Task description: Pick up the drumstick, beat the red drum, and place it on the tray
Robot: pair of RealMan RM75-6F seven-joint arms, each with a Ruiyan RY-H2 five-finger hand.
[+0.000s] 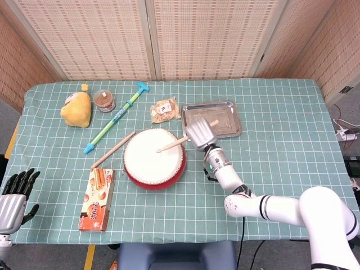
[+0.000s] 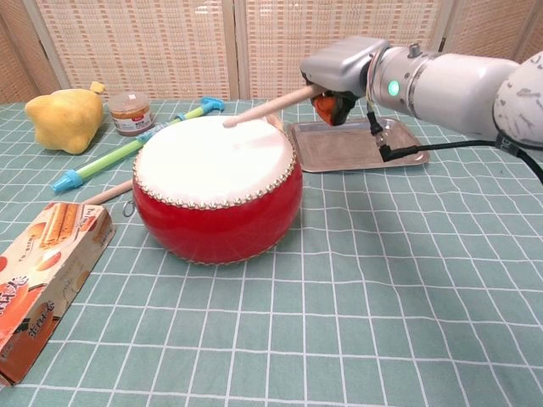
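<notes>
The red drum [image 1: 154, 159] [image 2: 216, 190] with a white skin stands mid-table. My right hand [image 1: 199, 134] [image 2: 344, 71] grips a wooden drumstick [image 1: 172, 145] [image 2: 266, 108] at the drum's right rim; the stick slants left over the skin with its tip just above it. The metal tray [image 1: 227, 108] [image 2: 403, 156] lies behind the hand. A second drumstick [image 1: 113, 151] [image 2: 109, 192] lies on the cloth left of the drum. My left hand [image 1: 12, 197] rests off the table's front left corner, holding nothing, fingers apart.
A snack box [image 1: 97, 199] [image 2: 40, 284] lies front left. A blue-green toy flute [image 1: 116, 117], a yellow plush [image 1: 77, 109], a small jar [image 1: 104, 100] and a snack packet [image 1: 165, 109] lie at the back left.
</notes>
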